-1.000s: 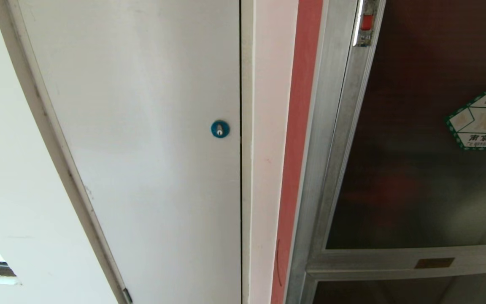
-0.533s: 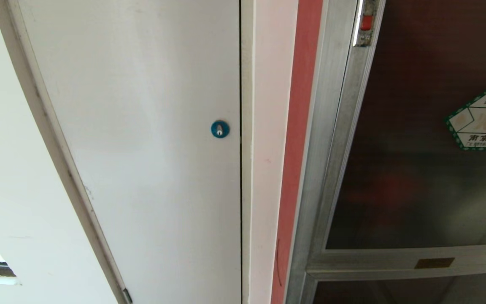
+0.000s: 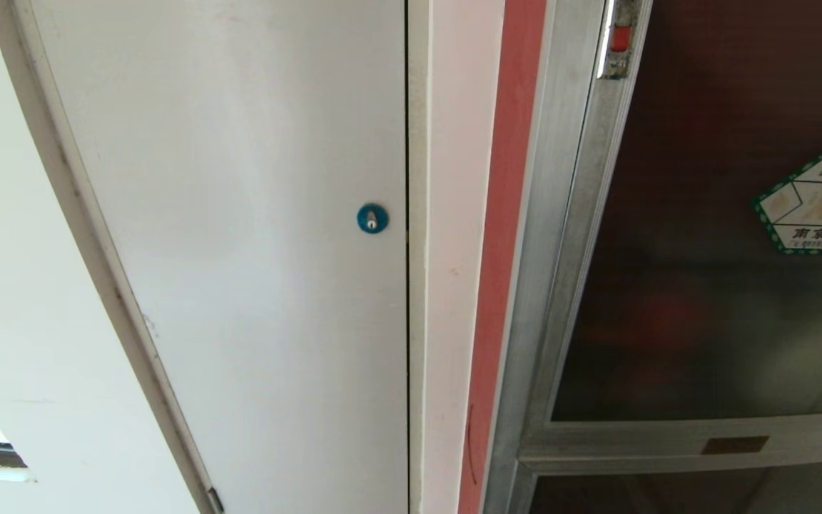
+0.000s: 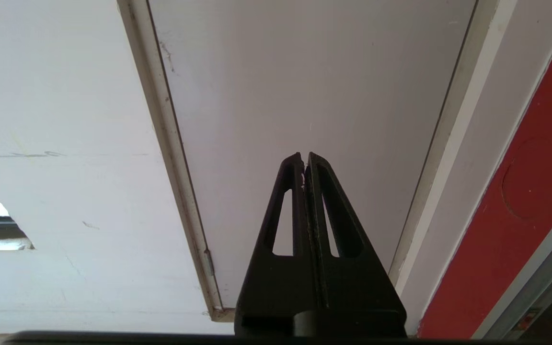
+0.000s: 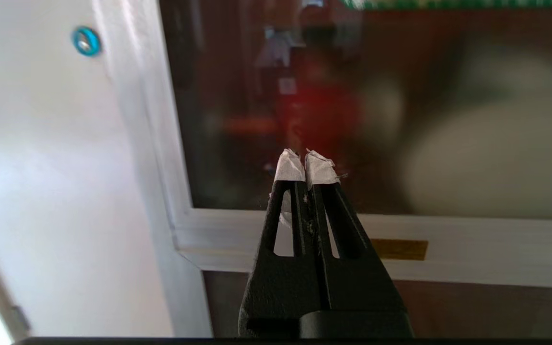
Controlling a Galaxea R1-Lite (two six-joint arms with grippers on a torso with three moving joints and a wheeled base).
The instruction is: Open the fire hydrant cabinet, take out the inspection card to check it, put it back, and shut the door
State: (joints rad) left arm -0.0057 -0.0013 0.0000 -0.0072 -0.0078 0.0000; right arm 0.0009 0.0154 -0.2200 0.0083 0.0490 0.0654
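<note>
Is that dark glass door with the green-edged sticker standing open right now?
No, the door sits flush in the silver frame of the fire hydrant cabinet, and only blurred red shapes show through its tinted glass.

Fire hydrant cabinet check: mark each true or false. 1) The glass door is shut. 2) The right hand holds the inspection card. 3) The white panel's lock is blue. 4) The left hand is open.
1) True: the glass door sits flush in the fire hydrant cabinet frame.
2) False: the right hand is shut on nothing, before the glass.
3) True: the blue round lock is on the white panel.
4) False: the left hand is shut, facing the white panel.
</note>
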